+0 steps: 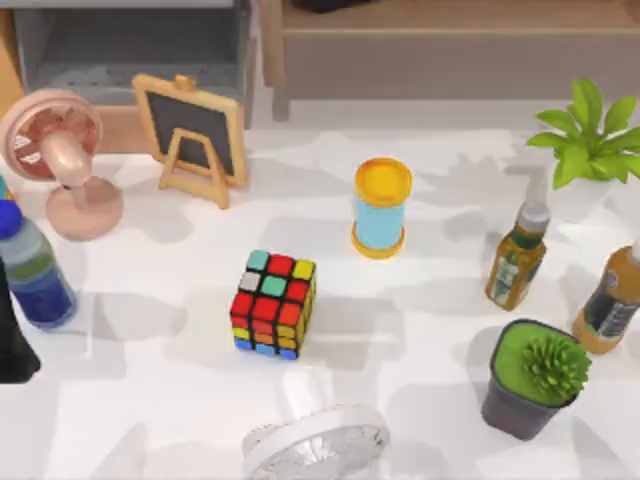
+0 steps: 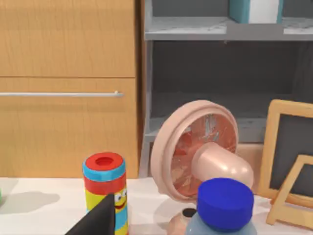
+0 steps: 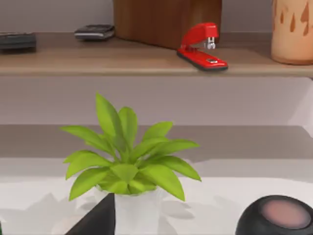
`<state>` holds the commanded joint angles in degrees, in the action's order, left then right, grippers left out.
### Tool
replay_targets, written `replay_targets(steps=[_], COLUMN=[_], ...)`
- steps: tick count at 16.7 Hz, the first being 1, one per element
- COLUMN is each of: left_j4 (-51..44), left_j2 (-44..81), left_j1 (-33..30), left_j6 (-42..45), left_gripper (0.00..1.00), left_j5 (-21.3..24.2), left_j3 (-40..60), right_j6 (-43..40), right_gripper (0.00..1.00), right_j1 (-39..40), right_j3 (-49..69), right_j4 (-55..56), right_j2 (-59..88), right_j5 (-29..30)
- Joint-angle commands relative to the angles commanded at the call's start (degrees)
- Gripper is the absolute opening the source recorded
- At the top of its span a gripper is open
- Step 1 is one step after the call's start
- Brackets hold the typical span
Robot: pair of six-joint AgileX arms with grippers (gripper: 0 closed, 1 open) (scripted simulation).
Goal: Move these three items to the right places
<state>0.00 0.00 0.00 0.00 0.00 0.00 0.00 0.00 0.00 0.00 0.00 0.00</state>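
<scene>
Left gripper (image 1: 12,345) is seen as a dark shape at the table's left edge, just beside a blue-capped bottle (image 1: 30,265); whether it is released or clenched cannot be told. In its wrist view a dark part of it (image 2: 96,220) is set before a striped tube with a red top (image 2: 105,191), and a pink fan (image 2: 198,152) is seen beyond the bottle's cap. The right gripper (image 3: 95,220) is likewise seen only as a dark wedge, its state not to be told, with a leafy plant in a white pot (image 3: 128,164) close ahead of it.

The puzzle cube (image 1: 272,304) is placed near the table's middle, well apart from the left gripper and to its right in the top view. It rests flat, turned slightly askew. Black edges divide each face into nine squares: teal, red, yellow, pale and green on top; mostly red in front, with yellow, orange and blue along the lowest row. A yellow-lidded blue can (image 1: 381,208) stands beyond it, farther right.
</scene>
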Motion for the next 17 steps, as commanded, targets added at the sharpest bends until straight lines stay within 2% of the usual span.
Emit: replay_targets(steps=[4,8,12,17], left_j4=[0.0,0.0,0.0,0.0], left_j2=[0.0,0.0,0.0,0.0], left_j1=[0.0,0.0,0.0,0.0], left_j6=[0.0,0.0,0.0,0.0], left_gripper=[1.00,1.00,1.00,1.00], left_j5=[0.0,0.0,0.0,0.0], left_j3=[0.0,0.0,0.0,0.0], right_j6=[-0.1,-0.2,0.1,0.3], right_gripper=[1.00,1.00,1.00,1.00], right_j1=[-0.4,-3.3,-7.8,-13.8], right_j3=[1.4,9.3,21.6,38.3], right_j4=[1.1,7.4,17.3,30.7], right_j2=[1.9,12.8,33.4,67.1], right_j5=[-0.6,-3.3,-7.1,-12.3])
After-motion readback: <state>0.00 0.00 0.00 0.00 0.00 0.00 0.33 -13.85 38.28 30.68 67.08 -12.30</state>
